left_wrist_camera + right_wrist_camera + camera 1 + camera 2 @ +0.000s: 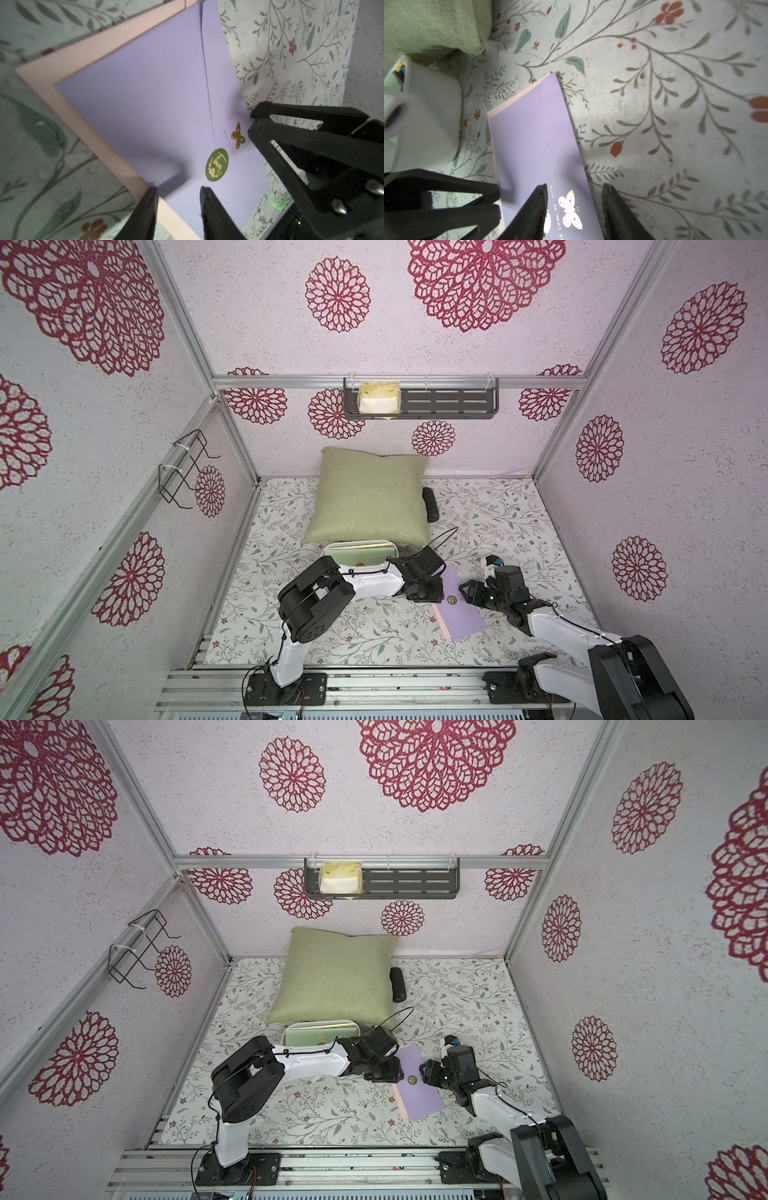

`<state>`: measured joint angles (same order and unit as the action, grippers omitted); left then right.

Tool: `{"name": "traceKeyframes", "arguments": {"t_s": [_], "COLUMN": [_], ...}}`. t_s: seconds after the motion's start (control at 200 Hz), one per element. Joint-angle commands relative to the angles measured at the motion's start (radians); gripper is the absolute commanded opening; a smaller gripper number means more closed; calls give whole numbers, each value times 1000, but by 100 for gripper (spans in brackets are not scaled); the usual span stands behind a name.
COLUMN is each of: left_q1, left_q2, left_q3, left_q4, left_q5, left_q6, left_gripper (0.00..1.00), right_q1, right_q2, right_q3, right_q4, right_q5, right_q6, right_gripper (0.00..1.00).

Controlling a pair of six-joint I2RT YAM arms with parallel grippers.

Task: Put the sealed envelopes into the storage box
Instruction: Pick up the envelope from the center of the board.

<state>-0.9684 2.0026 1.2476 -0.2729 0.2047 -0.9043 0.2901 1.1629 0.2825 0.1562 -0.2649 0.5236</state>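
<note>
The thin, floppy lilac envelope is being straddled edgewise by the released left end effector and right end effector.

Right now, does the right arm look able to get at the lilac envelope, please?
Probably yes. The right gripper, jaws open, straddles one edge of the lilac envelope, which lies uncovered on a pink envelope. The left gripper sits at the opposite edge, not in the way.

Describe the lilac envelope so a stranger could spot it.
Start at the green pillow; the white storage box sits at its near edge. Right of the box, between the left gripper and right gripper, lies the lilac envelope. It lies on a pink envelope and shows a round green seal.
</note>
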Motion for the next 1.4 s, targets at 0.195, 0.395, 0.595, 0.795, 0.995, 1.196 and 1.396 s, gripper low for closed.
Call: {"name": "traceKeyframes", "arguments": {"t_s": [0.195, 0.395, 0.595, 0.795, 0.995, 1.196, 1.396], "left_q1": [-3, -3, -3, -2, -3, -3, -3], "left_q2": [42, 48, 43, 47, 42, 28, -106], "left_q3": [-5, -10, -30, -36, -37, -40, -62], "left_q4": [0, 8, 38, 57, 57, 67, 103], "left_q5": [-13, -14, -11, 2, -6, -14, -85], "left_q6": [-11, -15, -24, -31, -30, -30, 6], "left_gripper": [38, 37, 37, 37, 37, 38, 53], "right_q1": [-3, -3, -3, -3, -3, -3, -3], "right_q2": [75, 3, -78, -150, -191, -181, -179], "right_q3": [30, 64, 73, 61, 60, 37, 61], "right_q4": [-70, -100, -149, -156, -175, -139, -151], "right_q5": [-137, -165, -186, -205, -213, -260, -247], "right_q6": [10, 13, 11, 7, 1, 7, -39], "right_gripper": [49, 49, 47, 46, 43, 29, 0]}}
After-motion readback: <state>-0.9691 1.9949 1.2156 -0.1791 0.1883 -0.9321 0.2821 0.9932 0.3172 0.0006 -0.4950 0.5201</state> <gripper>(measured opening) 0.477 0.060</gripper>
